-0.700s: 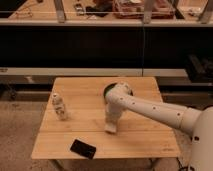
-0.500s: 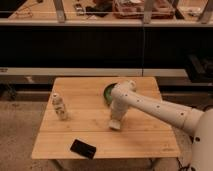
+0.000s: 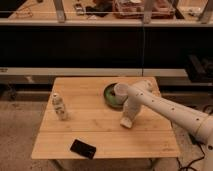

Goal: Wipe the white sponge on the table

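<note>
In the camera view, the arm reaches in from the right side of the picture and bends down to the table (image 3: 90, 127). The gripper (image 3: 128, 119) is low over the boards, just in front of the green plate (image 3: 106, 96) and the white cup (image 3: 120, 90) that stands on it. A pale lump at its tip, touching the wood, I take to be the white sponge (image 3: 125, 123). It blends with the gripper's own white shell, so I cannot tell whether the gripper is clamped on it or only pressing it down.

Compared with the two earlier pictures, the tip has slid along the table toward the right of the picture, staying low, and the plate is now more exposed behind the arm. That reads as a wiping stroke under way, with the task in mid-course rather than finished. The small white bottle (image 3: 60, 106) and the black object (image 3: 83, 148) lie well apart from the stroke and have not shifted.
</note>
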Available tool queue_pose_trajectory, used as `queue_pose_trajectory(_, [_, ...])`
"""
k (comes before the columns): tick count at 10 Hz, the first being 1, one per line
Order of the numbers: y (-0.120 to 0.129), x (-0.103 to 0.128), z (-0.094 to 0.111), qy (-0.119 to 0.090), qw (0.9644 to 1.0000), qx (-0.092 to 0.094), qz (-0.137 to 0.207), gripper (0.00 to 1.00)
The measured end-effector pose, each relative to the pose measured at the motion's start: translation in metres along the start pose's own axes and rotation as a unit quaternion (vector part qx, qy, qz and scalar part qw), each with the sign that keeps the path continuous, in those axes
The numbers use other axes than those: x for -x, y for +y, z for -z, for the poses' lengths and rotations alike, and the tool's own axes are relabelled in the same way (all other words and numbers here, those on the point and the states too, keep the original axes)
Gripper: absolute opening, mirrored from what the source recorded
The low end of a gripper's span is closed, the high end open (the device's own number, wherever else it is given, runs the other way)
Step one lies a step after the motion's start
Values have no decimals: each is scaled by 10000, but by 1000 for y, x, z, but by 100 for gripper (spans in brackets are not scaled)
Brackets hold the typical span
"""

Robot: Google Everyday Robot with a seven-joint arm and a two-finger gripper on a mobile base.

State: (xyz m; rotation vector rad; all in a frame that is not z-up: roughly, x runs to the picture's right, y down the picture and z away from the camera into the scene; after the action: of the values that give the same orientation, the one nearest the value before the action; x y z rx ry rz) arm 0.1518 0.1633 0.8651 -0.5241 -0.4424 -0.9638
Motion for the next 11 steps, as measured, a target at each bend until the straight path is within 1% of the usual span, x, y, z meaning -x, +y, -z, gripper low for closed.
queue_pose_trajectory(2, [17,4,5,29,10000,8,-93,0])
queue_pose_trajectory(4, [38,26,1,-59,9999,90,-90,0])
queue_pose_trajectory(6, [52,51,-4,-140,9998,167,8,0])
queue_pose_trajectory(7, [53,62,-5,-152,9997,172,71,0])
queue_pose_trajectory(8, [53,79,-4,-141,9995,185,205,0])
queue_pose_trajectory(9, [53,88,-4,-143,9993,204,280,0])
queue_pose_trajectory(10, [49,97,-5,-121,9988,248,410,0])
queue_pose_trajectory(11, [41,110,-8,-141,9977,284,593,0])
